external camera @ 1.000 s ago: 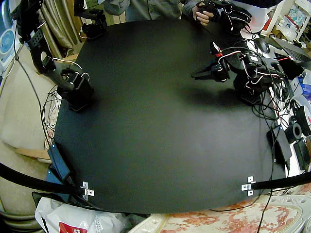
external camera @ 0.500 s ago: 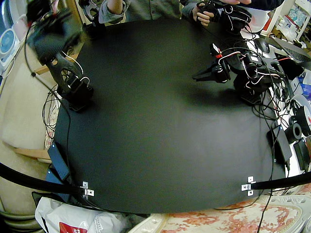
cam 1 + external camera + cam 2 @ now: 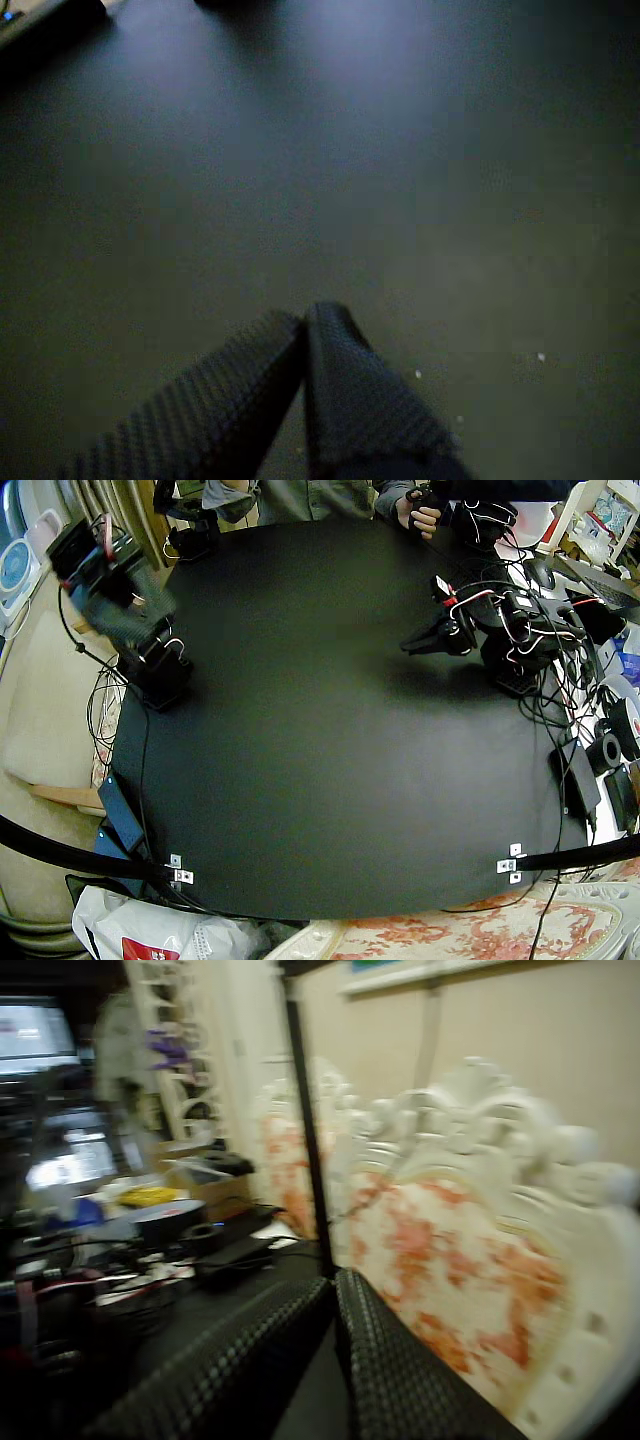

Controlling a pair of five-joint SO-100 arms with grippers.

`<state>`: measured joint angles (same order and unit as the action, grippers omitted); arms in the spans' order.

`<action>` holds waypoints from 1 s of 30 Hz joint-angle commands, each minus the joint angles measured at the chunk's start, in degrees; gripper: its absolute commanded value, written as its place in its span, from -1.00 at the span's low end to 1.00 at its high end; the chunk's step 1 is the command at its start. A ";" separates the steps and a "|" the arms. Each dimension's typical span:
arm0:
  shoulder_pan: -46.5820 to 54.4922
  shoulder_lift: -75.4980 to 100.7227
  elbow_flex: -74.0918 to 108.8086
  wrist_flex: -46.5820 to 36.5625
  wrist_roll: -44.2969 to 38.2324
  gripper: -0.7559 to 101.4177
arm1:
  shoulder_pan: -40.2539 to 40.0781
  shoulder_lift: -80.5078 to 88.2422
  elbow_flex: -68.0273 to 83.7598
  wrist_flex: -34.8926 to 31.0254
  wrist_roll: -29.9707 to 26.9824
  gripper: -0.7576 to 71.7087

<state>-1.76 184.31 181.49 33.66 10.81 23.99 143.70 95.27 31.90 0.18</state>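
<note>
The black table mat point(image 3: 320, 740) carries no loose object. My left gripper point(image 3: 407, 645) hangs low over the mat at its right side and points toward the middle. In a wrist view its textured fingers point(image 3: 350, 390) are pressed together over bare mat, so the left gripper point(image 3: 305, 318) is shut on nothing. My right arm point(image 3: 115, 585) is a blurred shape above its base point(image 3: 160, 675) at the mat's left edge. In a wrist view the right gripper point(image 3: 335, 1285) is shut and empty, raised and facing across the room.
Tangled cables and small electronics point(image 3: 590, 750) crowd the right edge. A blue device point(image 3: 120, 815) lies at the left edge and a white bag point(image 3: 130, 935) below the front corner. A person's hand point(image 3: 420, 515) is at the far edge. White and orange carved furniture point(image 3: 480, 1220) stands beyond the table.
My right arm has swung from a high, stretched pose down and over its base, still blurred by motion. The left gripper has drifted slightly right and stays shut.
</note>
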 commanded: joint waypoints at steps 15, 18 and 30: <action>-0.97 1.41 0.88 0.79 1.58 -0.99 | -43.42 38.85 13.45 -9.49 9.93 -0.99; -0.97 1.41 0.88 0.79 1.58 -0.99 | -47.20 25.84 -6.59 -3.34 2.29 -0.99; -0.79 1.41 0.88 0.88 1.58 -0.99 | -88.15 34.80 23.73 -0.79 -4.39 -0.99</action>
<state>-1.76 184.31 181.49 33.66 11.78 -59.33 179.30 119.18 32.70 -2.99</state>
